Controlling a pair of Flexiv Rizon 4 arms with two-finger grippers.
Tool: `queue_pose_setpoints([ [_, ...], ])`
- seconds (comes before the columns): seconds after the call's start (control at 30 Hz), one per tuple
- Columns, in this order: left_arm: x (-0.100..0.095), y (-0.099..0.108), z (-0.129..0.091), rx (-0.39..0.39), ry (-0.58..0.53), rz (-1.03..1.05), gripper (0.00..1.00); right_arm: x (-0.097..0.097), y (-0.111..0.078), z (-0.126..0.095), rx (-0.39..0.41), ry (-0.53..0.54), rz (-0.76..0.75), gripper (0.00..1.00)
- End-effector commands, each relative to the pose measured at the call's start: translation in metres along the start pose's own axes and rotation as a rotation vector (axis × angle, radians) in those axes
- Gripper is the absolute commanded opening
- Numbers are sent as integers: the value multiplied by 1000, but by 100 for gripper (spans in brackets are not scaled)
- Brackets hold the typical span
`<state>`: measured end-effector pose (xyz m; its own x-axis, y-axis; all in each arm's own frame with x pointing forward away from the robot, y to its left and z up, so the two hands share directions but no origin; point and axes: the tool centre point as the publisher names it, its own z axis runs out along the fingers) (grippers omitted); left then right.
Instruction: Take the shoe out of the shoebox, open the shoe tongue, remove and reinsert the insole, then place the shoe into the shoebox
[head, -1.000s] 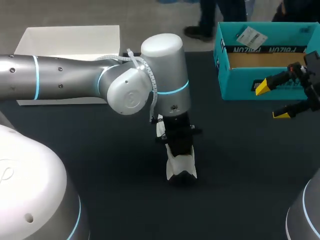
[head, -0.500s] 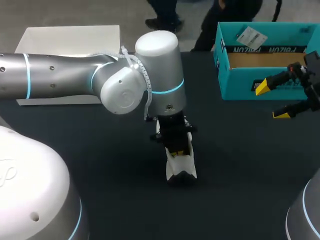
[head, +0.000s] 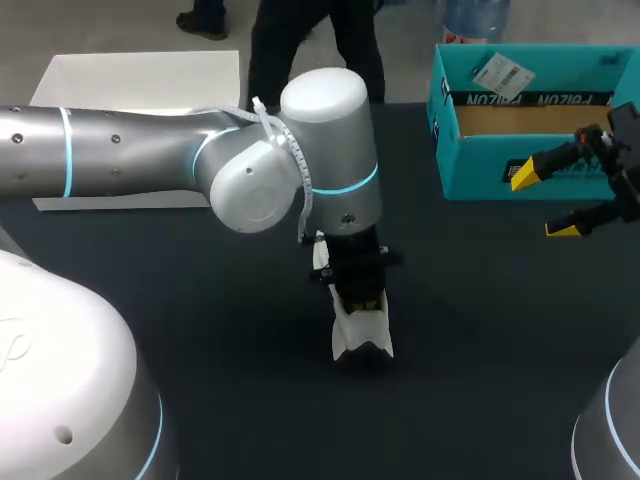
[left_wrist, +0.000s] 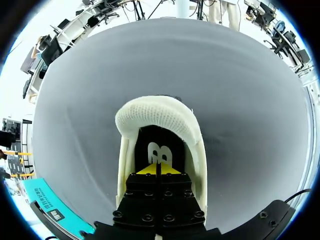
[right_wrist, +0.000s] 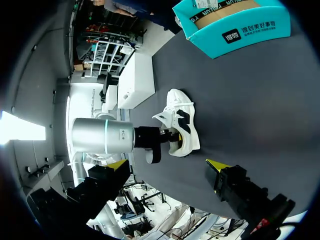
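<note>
Our left gripper (left_wrist: 156, 170) is down inside the opening of the shoe (head: 362, 332). Its two yellow tips are pressed together, with only a thin line between them. They rest on the dark insole (left_wrist: 159, 146), just at its white mark. We cannot tell whether a fold of the insole is caught between the tips or whether they only press on it from above.

The shoe lies near the middle of the table (head: 480, 340). It is free on the cloth, and nothing holds it from the sides.

We judge that the step in hand is the insole work, either lifting it out or pressing it back flat. In both cases the move should be slow and should follow the length of the shoe, not go straight up. The shoe looks light, so it may rise or tip together with the insole. If we are lifting, the tips need a real grip on an edge of the insole first.

Our right gripper (head: 545, 201) hangs wide open at the right, just beside the near wall of the shoebox (head: 480, 170) and well apart from the shoe. It could come over and steady the shoe from the side.
</note>
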<state>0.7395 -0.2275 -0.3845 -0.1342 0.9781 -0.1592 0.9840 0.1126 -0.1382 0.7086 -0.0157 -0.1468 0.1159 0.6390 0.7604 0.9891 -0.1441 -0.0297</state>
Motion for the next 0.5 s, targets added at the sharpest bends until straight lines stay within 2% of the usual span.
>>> queue_pose_setpoints([
  [0.03,8,-10,-16,4,-23,13,0,0,-1,1,-2,-2,1,100],
  [0.27,5,-21,7,49,-6,23,0,0,-1,1,-2,-2,1,100],
  [0.5,1,-18,28,54,11,8,0,0,-1,1,-2,-2,1,100],
])
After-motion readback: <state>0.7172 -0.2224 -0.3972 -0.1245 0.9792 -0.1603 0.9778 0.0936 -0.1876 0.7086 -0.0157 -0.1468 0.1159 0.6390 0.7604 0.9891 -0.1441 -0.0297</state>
